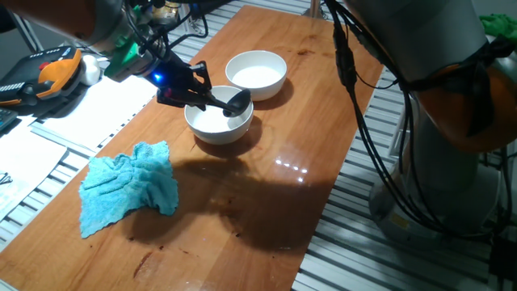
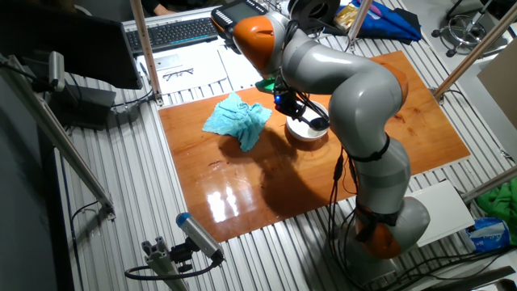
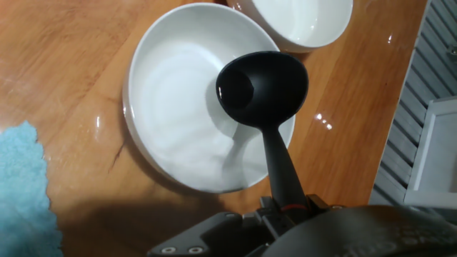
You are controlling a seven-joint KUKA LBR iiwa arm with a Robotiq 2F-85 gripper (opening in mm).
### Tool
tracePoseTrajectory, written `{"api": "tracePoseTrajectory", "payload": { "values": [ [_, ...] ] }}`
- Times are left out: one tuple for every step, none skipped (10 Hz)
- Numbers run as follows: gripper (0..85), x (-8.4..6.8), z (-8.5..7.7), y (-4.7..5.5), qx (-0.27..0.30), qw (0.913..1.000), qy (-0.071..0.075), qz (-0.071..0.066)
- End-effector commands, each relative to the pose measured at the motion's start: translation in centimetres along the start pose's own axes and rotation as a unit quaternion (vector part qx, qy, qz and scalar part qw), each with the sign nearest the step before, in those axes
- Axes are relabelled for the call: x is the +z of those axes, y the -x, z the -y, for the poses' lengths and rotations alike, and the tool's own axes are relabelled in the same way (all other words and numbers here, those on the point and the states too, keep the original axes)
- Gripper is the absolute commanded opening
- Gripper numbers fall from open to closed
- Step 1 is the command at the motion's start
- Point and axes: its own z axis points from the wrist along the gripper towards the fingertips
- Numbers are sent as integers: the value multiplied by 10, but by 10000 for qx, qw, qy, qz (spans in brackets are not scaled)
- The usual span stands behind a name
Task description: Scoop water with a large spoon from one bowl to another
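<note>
1. Wooden table (image 1: pixel 266 210) set on a slatted metal bench; papers and a keyboard (image 2: pixel 174 32) lie beyond its far edge in the other fixed view.
2. Two white bowls stand just beside each other near the table's middle: the near bowl (image 1: pixel 212 129) under the hand and the far bowl (image 1: pixel 256 74) behind it.
3. The gripper (image 1: pixel 187 89) is clamped on the handle of the large spoon (image 3: pixel 264 89), holding it low over the near bowl.
4. In the hand view the spoon's scoop sits above the near bowl's rim on the side toward the far bowl, hollow side up; a glossy patch in the hollow may be water, though this cannot be confirmed.
5. The water (image 3: pixel 182 118) in the near bowl is hardly distinguishable from the white interior.
6. A crumpled blue cloth (image 1: pixel 129 187) lies on the table, apart from the bowls.
</note>
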Motion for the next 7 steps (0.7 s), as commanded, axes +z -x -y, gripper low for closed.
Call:
{"api": "tracePoseTrajectory", "payload": {
  "values": [
    [0, -1, -1, -1, 32, 10000, -1, -51],
    [0, -2, -2, -2, 79, 9999, -56, -67],
    [0, -2, -3, -3, 106, 9999, -104, -68],
    [0, -2, -2, -3, 103, 9999, -100, -73],
    [0, -2, -2, -2, 100, 9999, -96, -79],
    [0, -2, -3, -2, 112, 9998, -152, -42],
    [0, -2, -3, -2, 104, 9998, -171, -57]
  ]
}}
